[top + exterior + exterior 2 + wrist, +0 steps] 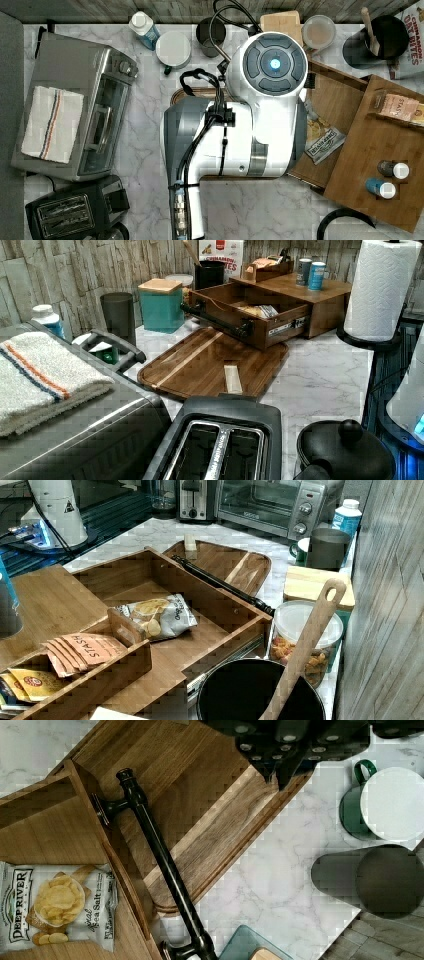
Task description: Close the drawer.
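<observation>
One drawer point(260, 332) matters here, and it stands pulled well out of its cabinet point(325, 310), open to the top. In the left view you see its front wall facing the dark walnut tray point(200, 365), with the black bar handle point(220, 320) running across that front. The handle hangs just over the tray's near edge, as the wrist view makes plain. Inside the drawer lies a bag of potato chips point(157, 615), flat on the floor and close to the cabinet's front edge (the label reads Deep River). In the right view the drawer's walls are upright and square, and the handle points toward the toaster oven point(270, 502).

Your gripper point(280, 770) hangs above the tray, apart from the handle and off to its side, touching nothing. It is closed. From the top view, the white arm point(240, 135) reaches across the marble counter point(145, 135) and covers most of the tray.
</observation>
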Controlling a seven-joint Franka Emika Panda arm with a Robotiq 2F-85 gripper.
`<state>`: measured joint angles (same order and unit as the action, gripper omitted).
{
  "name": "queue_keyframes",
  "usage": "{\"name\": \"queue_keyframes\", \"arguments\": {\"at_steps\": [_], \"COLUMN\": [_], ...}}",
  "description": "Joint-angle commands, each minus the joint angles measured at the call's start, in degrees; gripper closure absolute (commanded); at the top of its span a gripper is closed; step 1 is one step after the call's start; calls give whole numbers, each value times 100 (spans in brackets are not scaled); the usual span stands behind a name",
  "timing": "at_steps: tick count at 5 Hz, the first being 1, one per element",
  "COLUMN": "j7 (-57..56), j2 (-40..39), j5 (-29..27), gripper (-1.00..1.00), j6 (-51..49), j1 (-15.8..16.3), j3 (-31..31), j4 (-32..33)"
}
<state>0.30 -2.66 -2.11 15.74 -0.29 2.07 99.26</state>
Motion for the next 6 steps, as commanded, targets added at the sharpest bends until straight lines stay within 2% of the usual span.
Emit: {"name": "queue_keyframes", "arguments": {"at_steps": [1, 2, 3, 4, 5, 6], "j7": [-1, -353, -771, -1055, -1372, -1557], "j2": [-1, -139, -642, -992, -1392, -1631], "j5": [0, 203, 511, 768, 775, 841], "gripper": [100, 100, 100, 100, 100, 100], "j6": [2, 233, 302, 708, 837, 1226], "j1": [-7, 3, 49, 83, -52, -47], "j3": [9, 9, -4, -41, -146, -31], "j4": [-2, 54, -255, -271, -463, -372]}}
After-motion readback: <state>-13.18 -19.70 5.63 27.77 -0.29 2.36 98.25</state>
